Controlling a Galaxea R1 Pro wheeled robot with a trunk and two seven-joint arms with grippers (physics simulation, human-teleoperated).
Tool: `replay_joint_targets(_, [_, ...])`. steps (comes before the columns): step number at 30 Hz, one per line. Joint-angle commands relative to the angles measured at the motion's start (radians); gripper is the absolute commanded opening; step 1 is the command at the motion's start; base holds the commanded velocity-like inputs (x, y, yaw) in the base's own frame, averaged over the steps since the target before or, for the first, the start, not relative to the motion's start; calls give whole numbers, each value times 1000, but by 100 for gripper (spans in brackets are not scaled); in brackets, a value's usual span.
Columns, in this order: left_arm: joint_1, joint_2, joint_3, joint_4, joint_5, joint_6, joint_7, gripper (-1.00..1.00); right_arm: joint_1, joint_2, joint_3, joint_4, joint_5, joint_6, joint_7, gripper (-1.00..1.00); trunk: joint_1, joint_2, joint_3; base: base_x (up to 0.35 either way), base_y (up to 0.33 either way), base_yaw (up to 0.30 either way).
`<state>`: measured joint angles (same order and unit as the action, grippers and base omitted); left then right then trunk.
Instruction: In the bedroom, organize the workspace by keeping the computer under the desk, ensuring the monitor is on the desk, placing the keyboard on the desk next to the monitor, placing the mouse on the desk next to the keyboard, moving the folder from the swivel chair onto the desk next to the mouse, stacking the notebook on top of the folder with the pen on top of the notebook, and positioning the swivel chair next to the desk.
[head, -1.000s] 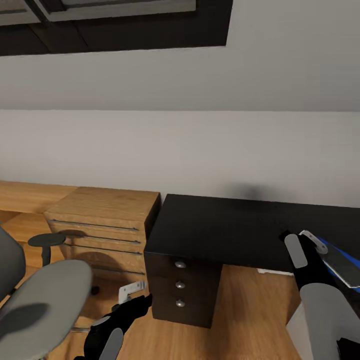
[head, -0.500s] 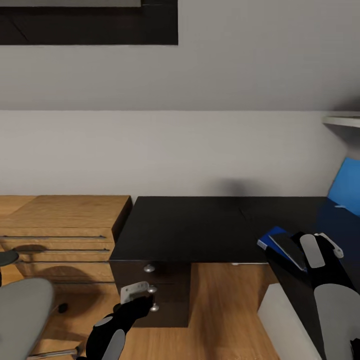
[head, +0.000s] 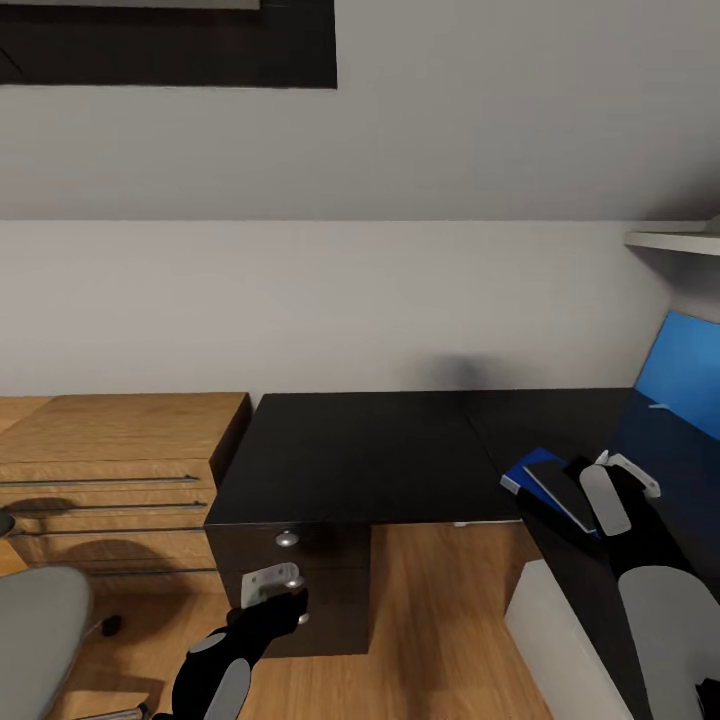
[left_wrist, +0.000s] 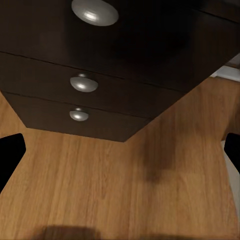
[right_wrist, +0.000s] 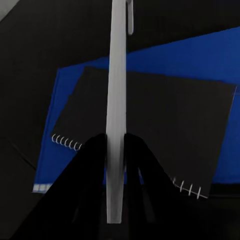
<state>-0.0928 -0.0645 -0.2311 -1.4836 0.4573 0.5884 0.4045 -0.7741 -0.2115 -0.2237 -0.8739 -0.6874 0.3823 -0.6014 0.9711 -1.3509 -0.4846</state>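
Head camera has swung right since the earlier frames: the wooden chest (head: 110, 470) and swivel chair (head: 40, 640) have slid toward the left edge of view and the monitor (head: 685, 380), its screen lit blue, has come in at the right. The right gripper (right_wrist: 116, 150) with the pen (right_wrist: 118, 100) now sits over the folder rather than over the bare desktop to its left. The desk (head: 350, 455) is black; its drawer unit (left_wrist: 100, 85) with round silver knobs sits under its left end. The blue folder (head: 525, 475) lies on the desktop near the front edge, by the inner corner of the L, with the dark grey notebook (right_wrist: 150, 120) flat on top, its spiral binding visible. Right gripper fingers (right_wrist: 90, 165) are pinched on the white pen, which is held roughly flat above the notebook; can't tell whether the tip touches it. Left gripper (head: 270, 590) hangs low in front of the drawer unit, fingers spread wide, nothing between them, wood floor (left_wrist: 125, 190) below. A light grey-white box edge (head: 560, 650) shows on the floor under the desk's right part, likely the computer.
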Motion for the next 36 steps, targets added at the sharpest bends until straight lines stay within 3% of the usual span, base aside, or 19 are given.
replay_joint_targets(1, [-1,0,-1,-1,11,2,10,100,-1,-1,2,-1,-6,3,-1,-100,0,-1,-1,0,0,0])
replay_joint_targets(11, [0,0,-3,-1,11,-1,10,100,-1,-2,12,6,-2,-4,15,-100,0,-1,-1,43,0,0])
replay_joint_targets(24, [43,0,-5,-42,10,-5,10,100,-5,-3,13,129,21,-23,19,-100,0,-1,-1,138,0,0])
replay_joint_targets(29, [104,0,-52,-117,9,-4,10,100,-8,-3,13,197,71,-43,56,-100,0,-1,-1,4,0,0])
replay_joint_targets(36, [122,0,-81,-133,10,-4,10,100,-10,-3,13,231,81,-72,65,-100,0,-1,-1,0,0,0])
